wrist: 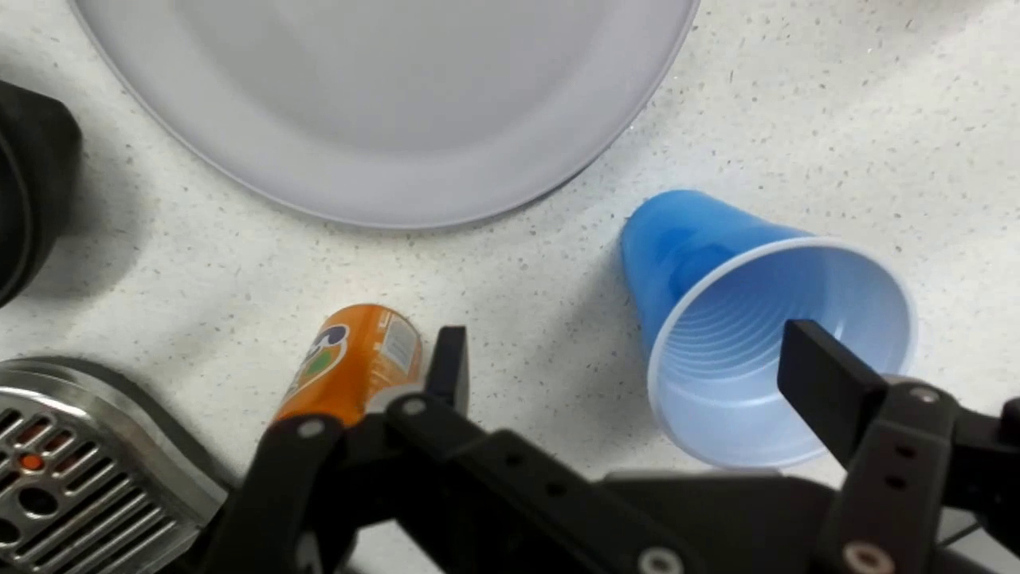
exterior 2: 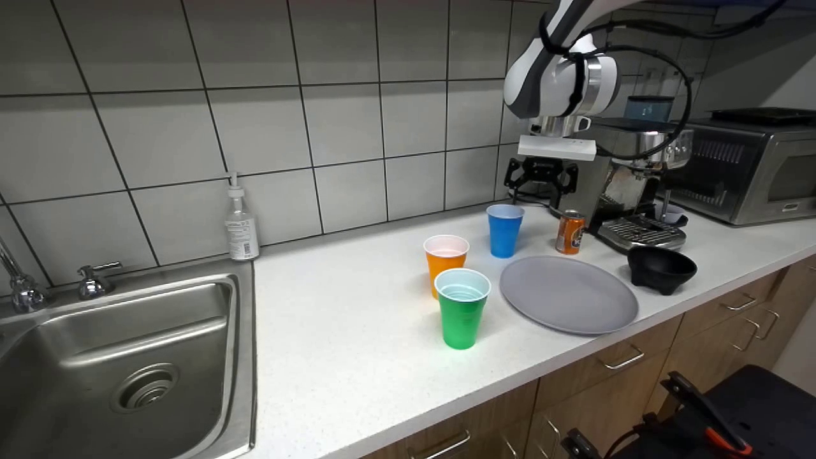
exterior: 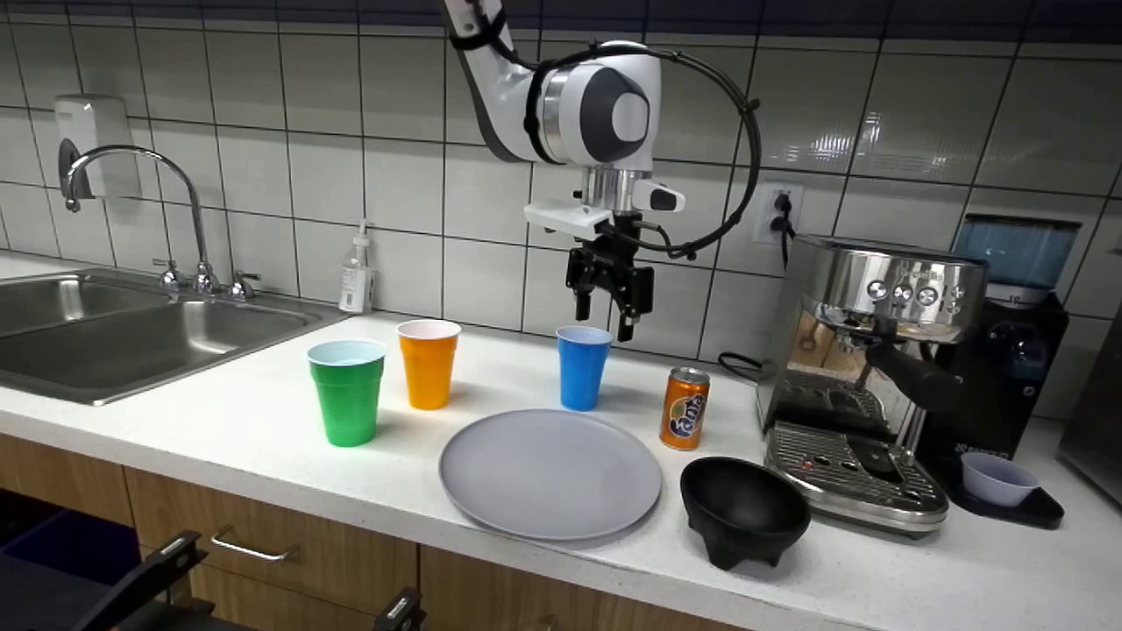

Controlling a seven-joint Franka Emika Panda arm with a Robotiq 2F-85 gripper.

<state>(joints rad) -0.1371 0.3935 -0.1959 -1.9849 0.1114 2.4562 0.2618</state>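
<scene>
Gripper (wrist: 624, 351): nearest the wrist cam; fingers spread wide, counter (exterior 2: 344, 331) visible betw. them; hangs in mid-air, pointing down.
Blue cup (exterior: 582, 372): upright on counter, nr tiled wall (exterior 2: 344, 121), below & nr gripper. Wrist view: one fingertip overlaps its mouth; ext. views both show a gap.
Fanta can (exterior: 684, 410): orange, upright, betw. blue cup & coffee machine (exterior: 833, 377); in wrist view the opp. finger partly covers it.
Plate (exterior: 550, 473): grey, round, flat on counter, in front of can & blue cup.
Bowl (exterior: 745, 501): blk, on short legs, nr plate & coffee machine.
Orange cup (exterior: 428, 372): upright, sink (exterior 2: 243, 357) side of plate, betw. green & blue ones.
Green cup (exterior 2: 463, 315): upright, closer to counter's front edge than orange one; partly hides it in an ext. view.
Soap bottle (exterior 2: 242, 233): clear, w/ pump, by wall, beside sink.
Grinder (exterior: 999, 377): blk, next to coffee machine; microwave (exterior 2: 752, 169) beyond, in an ext. view.
</scene>
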